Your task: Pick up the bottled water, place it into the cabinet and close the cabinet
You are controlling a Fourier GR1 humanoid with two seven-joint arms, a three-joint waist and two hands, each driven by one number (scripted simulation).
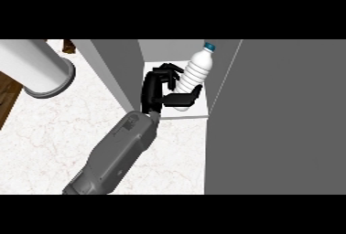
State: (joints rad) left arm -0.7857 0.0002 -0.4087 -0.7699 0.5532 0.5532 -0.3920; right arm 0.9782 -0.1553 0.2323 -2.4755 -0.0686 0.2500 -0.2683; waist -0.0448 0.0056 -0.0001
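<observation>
The bottled water [196, 68] is white with a blue cap and leans slightly inside the open cabinet, above its white shelf [184, 115]. My left hand [157, 89] reaches into the cabinet from the lower left. Its thumb [182, 98] crosses the bottle's lower part and its curled fingers [169, 72] lie against the bottle's left side. The bottle's base shows just below the thumb. My right hand does not show in the view.
The cabinet's grey door [283, 119] stands open and fills the right side. Its grey left wall [111, 73] rises beside my forearm. A big white cylinder [37, 68] lies at the upper left on the marble counter [54, 137].
</observation>
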